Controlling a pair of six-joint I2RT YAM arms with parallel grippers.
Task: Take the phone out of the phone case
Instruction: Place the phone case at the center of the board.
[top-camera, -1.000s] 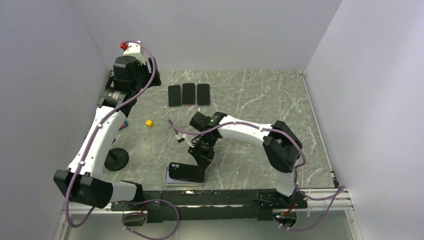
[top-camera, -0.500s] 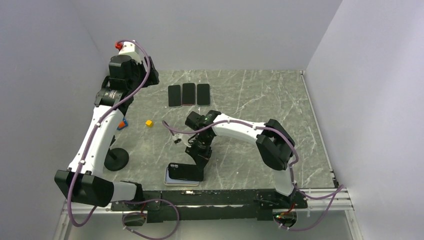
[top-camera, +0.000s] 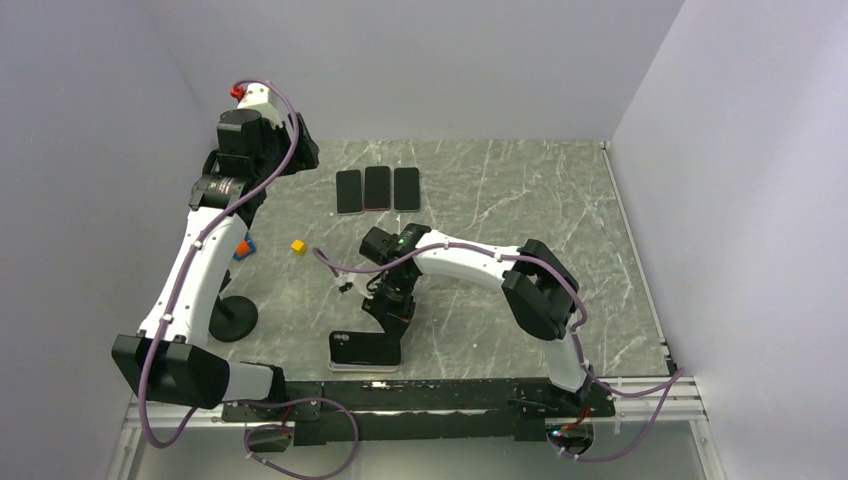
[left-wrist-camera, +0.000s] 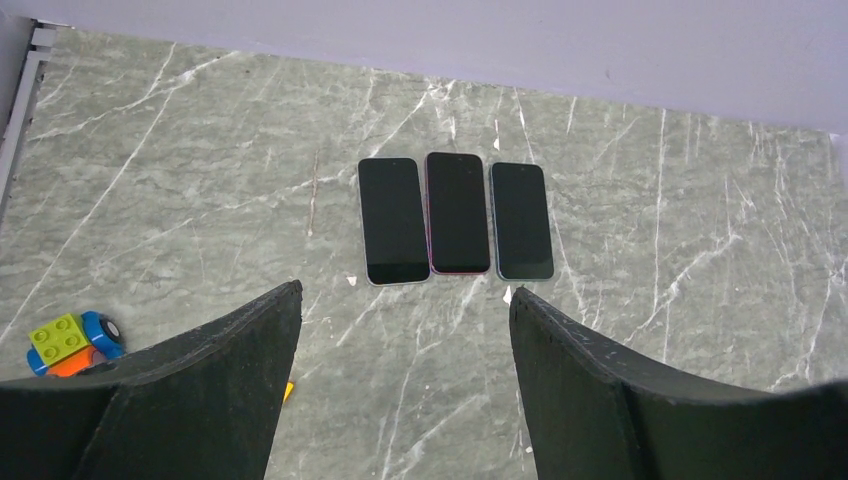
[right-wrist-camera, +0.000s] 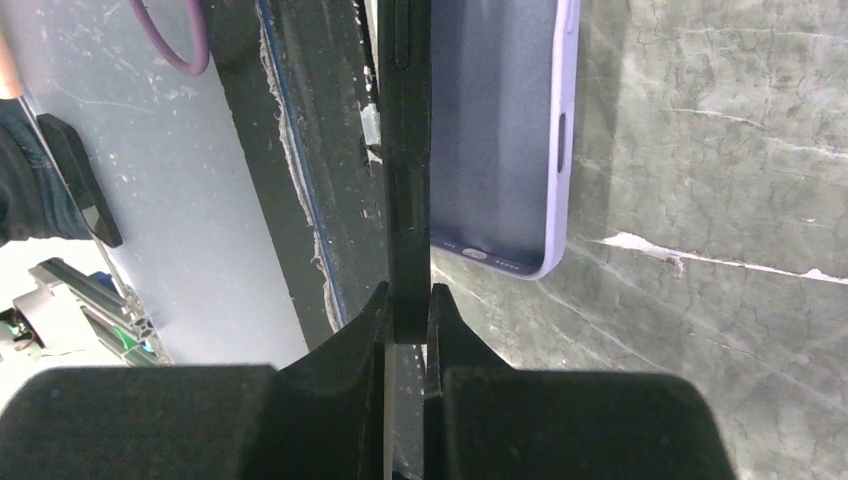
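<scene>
Phone (right-wrist-camera: 405, 150) tilted over case (right-wrist-camera: 500, 130), at table (top-camera: 500, 190) near edge.

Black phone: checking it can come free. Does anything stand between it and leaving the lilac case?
Nothing visible does. The right gripper pinches the black phone tilted over the lilac silicone case, whose inside shows empty.

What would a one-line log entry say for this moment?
right pincer: shut on phone | phone: tilted over lilac case | left pincer: open, empty
</scene>
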